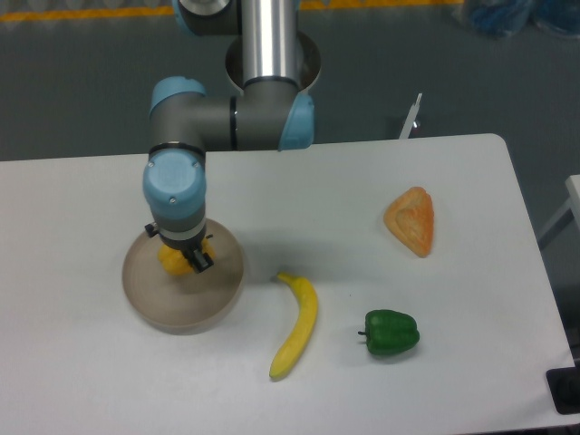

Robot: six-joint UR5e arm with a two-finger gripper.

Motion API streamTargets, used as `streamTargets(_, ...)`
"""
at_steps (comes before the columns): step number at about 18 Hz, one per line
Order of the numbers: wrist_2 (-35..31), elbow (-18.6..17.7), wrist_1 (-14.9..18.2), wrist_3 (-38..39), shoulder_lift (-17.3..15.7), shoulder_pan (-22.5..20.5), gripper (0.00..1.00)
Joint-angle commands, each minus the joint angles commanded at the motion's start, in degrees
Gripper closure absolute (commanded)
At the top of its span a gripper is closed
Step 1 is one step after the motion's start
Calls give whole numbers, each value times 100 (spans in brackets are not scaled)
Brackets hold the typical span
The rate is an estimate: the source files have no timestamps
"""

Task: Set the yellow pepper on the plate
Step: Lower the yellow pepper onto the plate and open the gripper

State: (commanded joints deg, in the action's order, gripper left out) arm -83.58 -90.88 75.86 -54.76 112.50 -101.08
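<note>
Fingers [186, 260] of the arm reach down over the plate [145, 299], pinching the yellow pepper [172, 261], which shows as a yellow-orange lump at their tips, mostly to the camera's left of them with a sliver showing on the other side by the wrist. The pepper sits over the plate's upper middle, inside the rim; whether it touches the dish or hangs just above it cannot be told from this high view. The wrist and its blue-capped joint cover the upper part of the pepper and the far edge of the plate, and the fingers themselves appear only as small dark shapes, so their closure is likely but not crisp. On the white tabletop [91, 190], a banana [299, 326] lies just beside the plate, a green pepper [391, 333] lies beyond it, and an orange wedge [412, 220] rests well apart.
</note>
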Motion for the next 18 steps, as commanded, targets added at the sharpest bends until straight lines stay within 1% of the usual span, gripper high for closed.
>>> streamTargets(3,-9,-202,-456,-9,9,0,30)
streamTargets(4,-9,-237,-571,0,9,0,6)
streamTargets(5,-26,-263,-650,9,0,0,0)
streamTargets(9,-35,-246,-721,0,-70,0,0)
streamTargets(15,-105,-70,-748,-17,-254,-52,0)
streamTargets(16,-166,-70,-748,-26,-316,-105,0)
streamTargets(18,-421,-70,-748,-26,-465,-351,0)
